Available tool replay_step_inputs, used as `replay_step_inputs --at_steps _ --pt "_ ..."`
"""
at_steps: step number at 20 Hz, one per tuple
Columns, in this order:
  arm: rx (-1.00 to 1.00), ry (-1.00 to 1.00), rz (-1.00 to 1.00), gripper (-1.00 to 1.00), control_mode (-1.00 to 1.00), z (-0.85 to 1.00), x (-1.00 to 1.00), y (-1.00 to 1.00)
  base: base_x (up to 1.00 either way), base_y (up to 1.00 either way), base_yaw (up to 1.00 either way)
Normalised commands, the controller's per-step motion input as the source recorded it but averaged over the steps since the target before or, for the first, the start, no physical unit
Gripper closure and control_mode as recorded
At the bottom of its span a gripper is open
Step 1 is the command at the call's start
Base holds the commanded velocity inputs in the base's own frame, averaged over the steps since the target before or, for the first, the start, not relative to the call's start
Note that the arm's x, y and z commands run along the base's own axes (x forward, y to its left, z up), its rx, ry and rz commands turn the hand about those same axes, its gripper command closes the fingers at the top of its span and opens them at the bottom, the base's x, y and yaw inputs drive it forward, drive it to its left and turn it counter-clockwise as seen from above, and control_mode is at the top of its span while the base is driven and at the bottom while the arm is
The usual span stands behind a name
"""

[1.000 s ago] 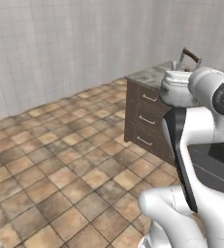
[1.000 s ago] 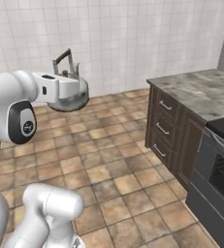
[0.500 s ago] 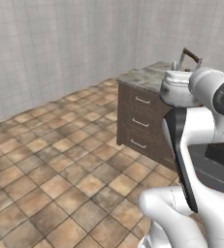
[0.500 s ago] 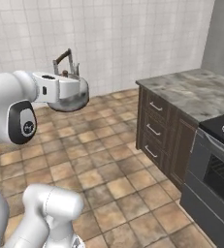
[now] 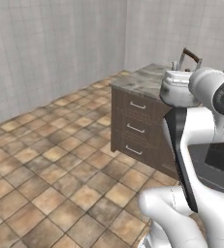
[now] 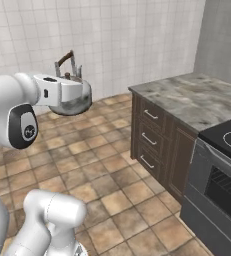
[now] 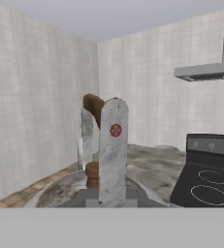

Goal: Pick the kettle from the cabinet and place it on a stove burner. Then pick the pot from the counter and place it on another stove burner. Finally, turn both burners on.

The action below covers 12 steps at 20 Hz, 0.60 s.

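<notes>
The kettle (image 6: 72, 96) was already out of the cabinet and rode in the air, well above the tiled floor (image 5: 45, 179) and to the left of the counter (image 6: 197, 97) in the right base view, with the gripper (image 7: 105, 145) clamped narrow on its arched handle (image 7: 95, 104) — so the first pick looked done and the placing not yet. Further right, the stove (image 6: 227, 140) stood bare of any kettle, its burners (image 7: 208, 193) unoccupied and its knobs (image 7: 211, 144) on the back panel untouched as far as could be judged; the pot and both burner switches were all still to come. Against the earlier pictures the whole scene had slid — the drawer unit (image 5: 137, 131) and range came nearer and larger, which read as the base driving toward them, while the kettle kept its place by the arm.
</notes>
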Motion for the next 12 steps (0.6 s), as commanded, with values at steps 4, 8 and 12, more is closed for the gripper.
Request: replay_step_inputs --at_steps 4,8,12 --pt "0.0 0.0 0.0 1.0 1.0 0.0 0.0 0.0 0.55 -0.11 -0.18" --pt "0.0 0.0 0.0 1.0 1.0 0.0 0.0 0.0 0.5 -0.18 -0.18" --pt "0.0 0.0 0.0 1.0 1.0 0.0 0.0 0.0 0.45 -0.2 -0.2"
